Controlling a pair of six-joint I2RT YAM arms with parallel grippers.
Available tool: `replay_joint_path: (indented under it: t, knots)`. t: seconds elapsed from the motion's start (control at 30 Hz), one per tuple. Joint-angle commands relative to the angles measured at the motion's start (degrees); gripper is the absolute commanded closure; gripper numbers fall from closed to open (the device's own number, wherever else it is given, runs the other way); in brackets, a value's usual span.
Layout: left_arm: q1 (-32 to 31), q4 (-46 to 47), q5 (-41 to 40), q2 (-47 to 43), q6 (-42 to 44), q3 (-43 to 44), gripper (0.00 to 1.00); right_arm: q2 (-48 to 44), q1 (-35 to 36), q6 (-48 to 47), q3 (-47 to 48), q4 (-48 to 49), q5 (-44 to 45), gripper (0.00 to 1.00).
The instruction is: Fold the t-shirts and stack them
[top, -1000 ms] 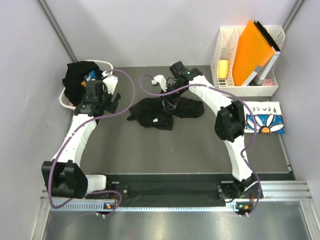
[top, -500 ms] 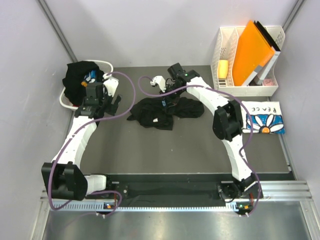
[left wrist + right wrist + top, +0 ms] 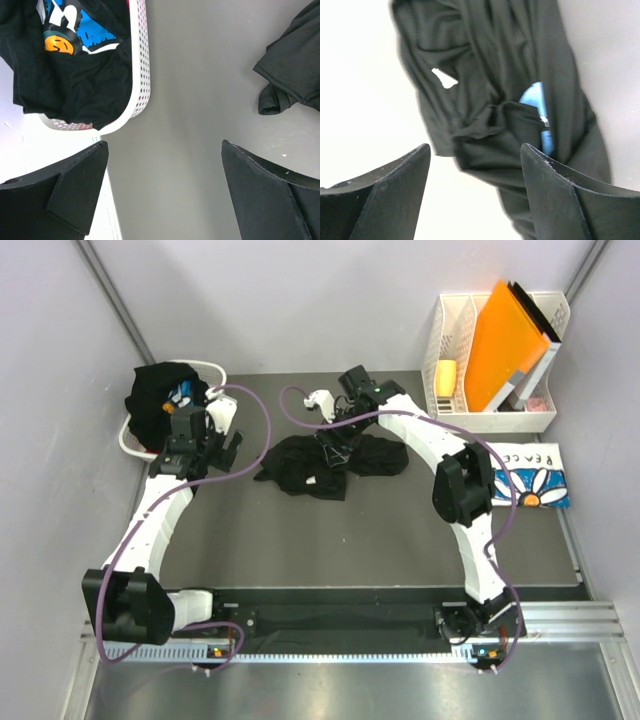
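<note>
A crumpled black t-shirt (image 3: 325,465) lies in the middle of the dark table. My right gripper (image 3: 336,440) hangs over its back edge. In the right wrist view the gripper (image 3: 475,147) is open, with folds of black t-shirt (image 3: 490,100) and a blue patch of print (image 3: 537,100) below it and nothing pinched. My left gripper (image 3: 228,445) is open over bare table, between the basket and the shirt. Its wrist view (image 3: 164,145) shows a black sleeve (image 3: 295,65) at the right. More black t-shirts (image 3: 158,398) fill the white basket (image 3: 140,75). A folded white daisy-print t-shirt (image 3: 530,477) lies at the right.
A white file organiser (image 3: 540,420) holding an orange folder (image 3: 505,335) and a yellow item (image 3: 446,375) stands at the back right. Grey walls close in on both sides. Purple cables (image 3: 255,410) loop over both arms.
My right gripper shut over the black shirt half a second ago and now stands open again, shifted slightly. The left arm has hardly moved and stays open.
</note>
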Motion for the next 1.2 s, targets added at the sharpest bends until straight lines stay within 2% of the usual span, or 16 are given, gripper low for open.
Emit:
replay_joint_path:
  t: [0.0, 0.13, 0.37, 0.7, 0.77, 0.87, 0.9, 0.97, 1.17]
  knots:
    - [-0.2, 2.6, 1.2, -1.0, 0.0, 0.3, 0.01, -5.4, 0.7, 3.8, -1.0, 0.4, -6.5, 0.27]
    - [-0.2, 2.5, 1.4, -0.6, 0.2, 0.5, 0.01, -5.0, 1.5, 3.9, -2.7, 1.1, -7.2, 0.27]
    - [-0.5, 2.0, 1.2, -0.3, 0.2, 0.6, 0.01, 1.2, 1.9, 5.2, -1.8, 3.3, -6.0, 0.31]
    - [-0.7, 0.7, 0.7, -1.8, 0.6, 0.6, 0.01, 5.8, 1.5, 6.4, 0.4, 7.7, 0.8, 0.39]
    - [-0.6, 0.3, 0.7, -2.2, 0.4, 0.5, 0.01, 6.1, 1.5, 7.0, 0.5, 9.1, 2.9, 0.44]
    - [-0.8, 0.0, 0.6, -2.8, 0.6, 0.3, 0.01, 6.4, 1.5, 7.2, 1.3, 10.1, 5.6, 0.67]
    - [-0.8, -0.1, 0.7, -2.8, 0.6, 0.2, 0.01, 6.3, 1.5, 6.8, 1.4, 10.2, 6.1, 0.86]
    - [-0.7, -0.1, 0.7, -2.8, 0.8, 0.2, 0.01, 5.9, 1.4, 6.8, 1.3, 10.3, 7.6, 1.00]
    - [-0.8, 0.5, 1.2, -2.1, 0.6, 0.4, 0.01, 0.4, 0.4, 5.0, -2.4, 12.3, 10.8, 1.00]
